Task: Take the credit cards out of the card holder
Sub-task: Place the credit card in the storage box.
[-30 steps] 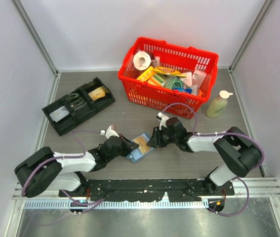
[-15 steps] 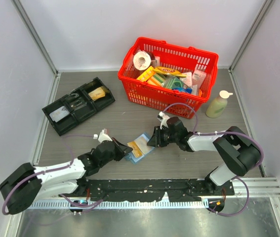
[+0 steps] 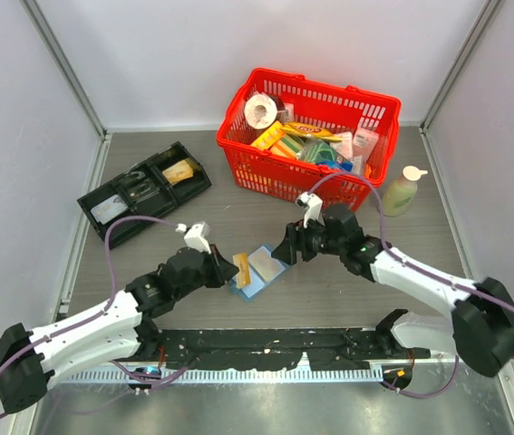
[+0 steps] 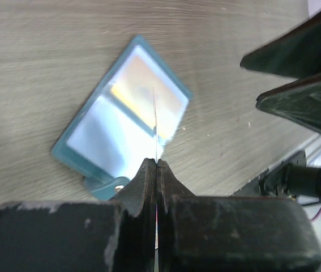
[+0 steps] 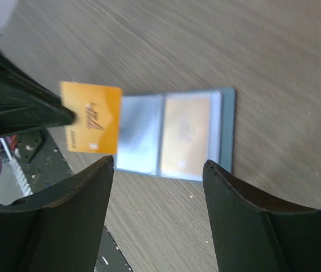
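The left pincer [image 4: 156,165] is pressed together on an orange card [image 5: 90,117]. In the left wrist view the card is edge-on, a thin line rising from between the closed tips. In the right wrist view the same card shows its flat face at left of centre, with its left edge pinched by the dark fingers [image 5: 20,109] that reach in from the left edge of the frame. The card is raised and overlaps the left end of the card holder [image 5: 174,136] from that angle; whether it touches the holder cannot be told.

The right pincer [image 5: 158,164] is spread wide. Its two fingers fill the lower corners of its own view with nothing between them, and the card holder lies below the gap. From above, this pincer [image 3: 286,251] sits just to the upper right of the holder.

The card holder lies open and flat on the grey surface [image 3: 238,213], near the middle of the top view between the two pincers. Its right-hand pocket in the right wrist view holds a second card [image 5: 186,134], orange-tan. The left-hand pocket looks pale and silvery, and its contents are unclear.

Farther out, a red basket [image 3: 304,182] full of goods stands at upper centre. A black tray [image 3: 111,228] lies at the left, and a pale bottle [image 3: 399,194] stands to the right of the basket.
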